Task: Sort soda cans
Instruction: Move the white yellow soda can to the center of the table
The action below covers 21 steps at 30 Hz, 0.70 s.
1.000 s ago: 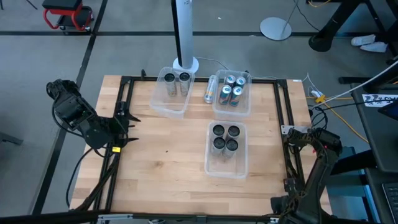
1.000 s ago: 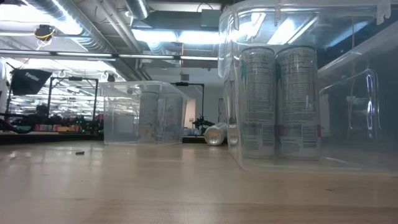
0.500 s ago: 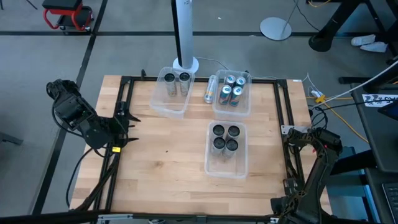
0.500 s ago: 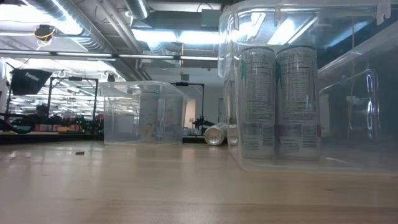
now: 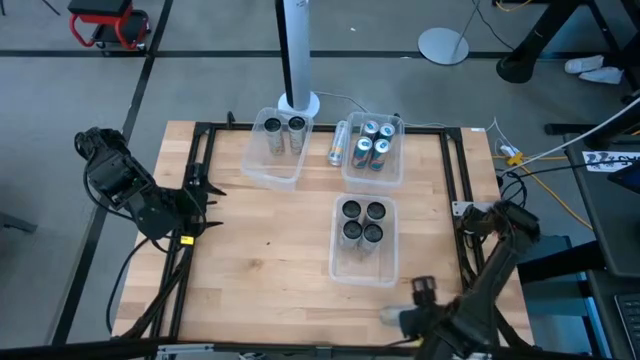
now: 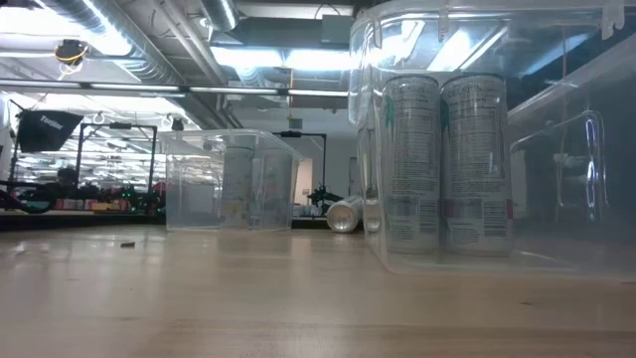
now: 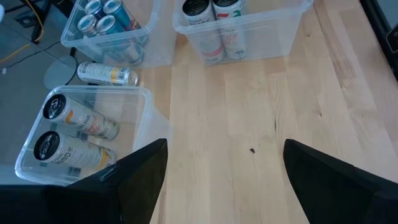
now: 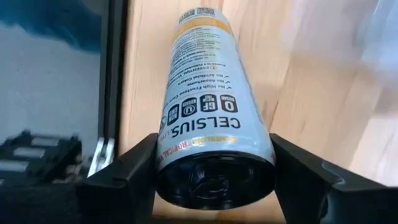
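Right tool (image 8: pixel 211 180) moved, apparently gripping can (image 8: pixel 208 99) | near bin (image 5: pixel 364 240): four cans

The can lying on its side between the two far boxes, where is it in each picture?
High view: lying can, top middle, between the far bins.
Low view: small, far back, centre.
Left wrist view: upper left, between the bins.
Right wrist view: not in it; that is the other can.
Shared landmark: the two-can bin beside it.

You see grey floor (image 5: pixel 200 80) around the wooden worktop (image 5: pixel 270 250); beyond it a red stool (image 5: pixel 108 25), and ceiling ducts (image 6: pixel 149 50) overhead.
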### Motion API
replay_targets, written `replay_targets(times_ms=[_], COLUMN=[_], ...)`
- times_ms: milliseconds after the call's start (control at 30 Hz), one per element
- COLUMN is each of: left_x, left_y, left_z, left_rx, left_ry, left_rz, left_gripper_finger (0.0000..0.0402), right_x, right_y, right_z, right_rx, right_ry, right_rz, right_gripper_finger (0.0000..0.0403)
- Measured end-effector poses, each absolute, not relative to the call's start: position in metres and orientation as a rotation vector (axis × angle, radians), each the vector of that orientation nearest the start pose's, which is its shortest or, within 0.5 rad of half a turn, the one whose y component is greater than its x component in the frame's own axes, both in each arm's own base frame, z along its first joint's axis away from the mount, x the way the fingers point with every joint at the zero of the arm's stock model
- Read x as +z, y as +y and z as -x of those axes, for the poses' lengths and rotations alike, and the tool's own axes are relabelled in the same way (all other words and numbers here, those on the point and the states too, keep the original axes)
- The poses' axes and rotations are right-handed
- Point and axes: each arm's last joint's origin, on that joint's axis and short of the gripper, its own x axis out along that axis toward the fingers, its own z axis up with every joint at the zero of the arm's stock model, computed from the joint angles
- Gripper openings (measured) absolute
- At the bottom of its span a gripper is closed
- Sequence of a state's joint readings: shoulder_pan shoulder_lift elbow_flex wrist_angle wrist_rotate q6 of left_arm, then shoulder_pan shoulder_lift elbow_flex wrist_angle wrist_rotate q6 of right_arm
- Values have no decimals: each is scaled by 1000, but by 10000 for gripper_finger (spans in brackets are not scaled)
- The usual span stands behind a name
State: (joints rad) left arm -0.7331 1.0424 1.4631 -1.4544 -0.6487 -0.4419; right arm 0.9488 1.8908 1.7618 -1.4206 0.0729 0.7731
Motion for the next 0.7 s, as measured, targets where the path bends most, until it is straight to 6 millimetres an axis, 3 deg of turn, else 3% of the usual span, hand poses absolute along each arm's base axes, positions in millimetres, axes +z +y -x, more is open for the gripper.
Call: replay_targets(times_ms=[333,700], left_x=[408,410], left_y=[-76,-78], left_z=[-110,-112], left_rx=[99,96], left_ry=[781,757], left_rz=[-236,-205], left_gripper_finger=[308,308], right_x=[288,297], right_y=[270,263], right_z=[-262,-296], right_rx=[233,271], right_ry=[1248,980], right_rz=[262,399], right_gripper_finger=[242,242])
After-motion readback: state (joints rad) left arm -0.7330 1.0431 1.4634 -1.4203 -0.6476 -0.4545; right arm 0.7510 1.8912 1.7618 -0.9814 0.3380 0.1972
